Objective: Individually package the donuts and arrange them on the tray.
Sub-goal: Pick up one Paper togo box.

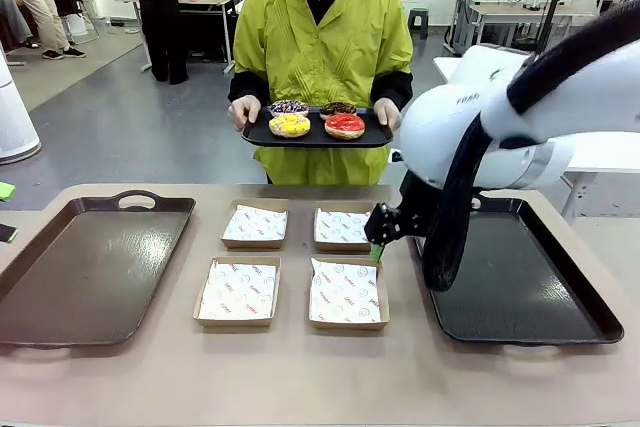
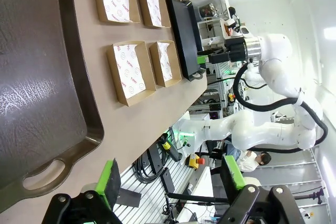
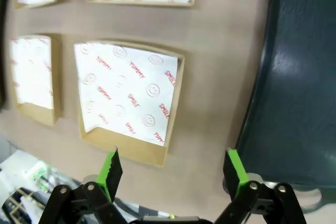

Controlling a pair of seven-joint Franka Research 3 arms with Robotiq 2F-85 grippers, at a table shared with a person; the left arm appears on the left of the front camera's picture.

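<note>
Counting by size for you: one tan table [image 1: 300,387], one person [image 1: 320,37] in a yellow-green jacket standing at its far side, and one white right arm [image 1: 470,122] coming in from the right.

You have two big dark trays on the table, both bare: the left tray [image 1: 70,287], which has a handle, and the right tray [image 1: 530,287].

A third, smaller black tray [image 1: 315,139] is off the table. The person holds it in both hands, one hand [image 1: 243,112] at each end.

Four shallow cardboard boxes [image 1: 238,291] sit in a two-by-two block between the big trays. Each has one white printed paper, and none holds a donut.

All four donuts are on the held black tray, two by two. The purple-white sprinkled donut [image 1: 289,106] and the chocolate donut [image 1: 338,108] are at the back. The yellow donut [image 1: 290,125] and the red donut [image 1: 345,125] are in front.

Note the right gripper [image 3: 172,162] has its fingers spread and grasps nothing. It hangs over the right edge of the near right box, just beside the right tray's rim.

The left gripper [image 2: 169,176] is also spread and empty, over the table edge by the left tray's handle.
</note>
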